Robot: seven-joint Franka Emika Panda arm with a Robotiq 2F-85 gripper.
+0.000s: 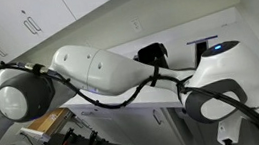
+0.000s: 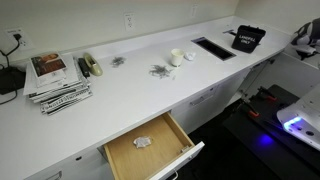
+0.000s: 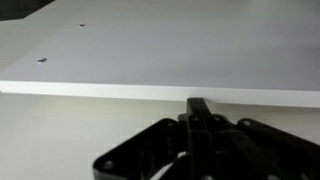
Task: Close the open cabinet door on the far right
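Wrist view: cabinet door (image 3: 150, 50) filled frame from 9 through 12 to 3 o'clock. White flat face, two small holes toward 10 o'clock, long edge across middle.

Gripper (image 3: 200, 103) sat at 6 o'clock, fingers pinched together, nothing between them, tips right at door edge, seemingly touching.

Judged: contact made for push. Door looked not shut, closing swing left to do. How far open: could not tell.

Arm (image 1: 99, 66) blocked much in an exterior view; door not made out there. Wooden drawer (image 2: 150, 147) open at 6 o'clock, not this job.
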